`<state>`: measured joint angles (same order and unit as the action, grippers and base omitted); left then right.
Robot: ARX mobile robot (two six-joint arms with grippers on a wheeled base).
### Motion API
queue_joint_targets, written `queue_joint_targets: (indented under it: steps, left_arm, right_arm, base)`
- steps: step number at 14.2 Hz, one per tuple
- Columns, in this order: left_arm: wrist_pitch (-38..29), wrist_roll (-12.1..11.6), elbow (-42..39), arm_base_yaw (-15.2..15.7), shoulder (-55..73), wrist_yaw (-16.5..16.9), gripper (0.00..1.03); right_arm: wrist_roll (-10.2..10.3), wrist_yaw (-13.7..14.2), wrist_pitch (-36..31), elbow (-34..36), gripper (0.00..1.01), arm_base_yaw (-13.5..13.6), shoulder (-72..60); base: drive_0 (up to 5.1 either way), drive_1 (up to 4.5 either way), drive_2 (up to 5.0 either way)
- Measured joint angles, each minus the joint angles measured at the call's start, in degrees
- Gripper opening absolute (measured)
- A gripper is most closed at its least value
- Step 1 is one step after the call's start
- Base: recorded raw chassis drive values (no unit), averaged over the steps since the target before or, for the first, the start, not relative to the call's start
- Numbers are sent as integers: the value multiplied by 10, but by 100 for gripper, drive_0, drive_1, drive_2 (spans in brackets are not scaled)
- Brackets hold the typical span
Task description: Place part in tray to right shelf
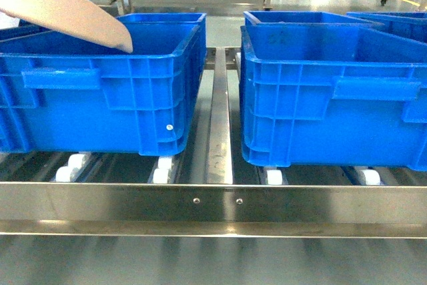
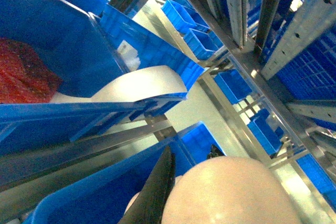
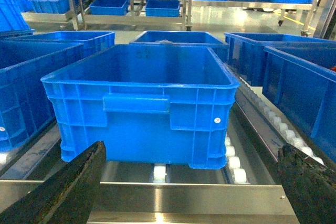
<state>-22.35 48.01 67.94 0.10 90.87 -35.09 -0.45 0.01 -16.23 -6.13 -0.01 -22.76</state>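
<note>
The cream part slants down from the upper left, its tip over the left blue crate. In the left wrist view its rounded end fills the bottom. My left gripper is shut on the part, with one black finger beside it. A separate white item reaches over a crate rim. The part is in view. My right gripper is open and holds nothing. It faces a blue crate on the right shelf. Neither gripper shows in the head view.
Two large blue crates stand on the steel shelf's white rollers, the right crate beyond a metal divider strip. The front rail runs across. Red material lies in a crate. More crates and racks stand behind.
</note>
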Motion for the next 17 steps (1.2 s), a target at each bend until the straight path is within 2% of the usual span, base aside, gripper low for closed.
queue_joint_targets:
  steps: [2, 3, 4, 6, 8, 9, 10, 11, 12, 13, 14, 15, 16, 17]
  left_arm:
    - [-1, -13, -2, -4, -9, 8, 14]
    - [-38, 50, -104, 18, -119, 101, 14]
    - [-66, 104, -152, 31, -163, 159, 14]
    - [-84, 132, -180, 36, -185, 190, 14]
    - [-94, 152, -202, 35, -203, 203, 14]
    - [-100, 169, -239, 32, -235, 223, 14]
    - [-101, 180, -290, 15, -284, 234, 14]
    - [-99, 175, -337, -13, -330, 230, 14]
    - [-103, 160, -378, -52, -372, 222, 14]
    - [-104, 141, -404, -98, -405, 222, 14]
    - [-113, 108, -417, -132, -419, 216, 14]
    - [-111, 87, -420, -140, -421, 223, 14]
    - [-83, 58, -416, -133, -421, 216, 14]
    - [-3, -40, -411, -118, -444, 228, 14]
  right_arm:
    - [0, 0, 0, 0, 98, 0, 0]
    - [0, 0, 0, 0, 98, 0, 0]
    - [0, 0, 0, 0, 98, 0, 0]
    - [0, 0, 0, 0, 98, 0, 0]
    - [0, 0, 0, 0, 98, 0, 0]
    - [0, 0, 0, 0, 98, 0, 0]
    - [0, 0, 0, 0, 98, 0, 0]
    - [0, 0, 0, 0, 98, 0, 0]
    - [0, 0, 0, 0, 98, 0, 0]
    - [0, 0, 0, 0, 98, 0, 0]
    - [0, 0, 0, 0, 98, 0, 0]
    - [0, 0, 0, 0, 98, 0, 0]
    - [0, 0, 3, 0, 91, 0, 5]
    - [0, 0, 8, 5, 78, 0, 17]
  base:
    - [0, 0, 0]
    - [0, 0, 0]
    - [0, 0, 0]
    - [0, 0, 0]
    - [0, 0, 0]
    - [0, 0, 0]
    - [0, 0, 0]
    - [0, 0, 0]
    - [0, 0, 0]
    - [0, 0, 0]
    - [0, 0, 0]
    - [0, 0, 0]
    - [0, 0, 0]
    - [0, 0, 0]
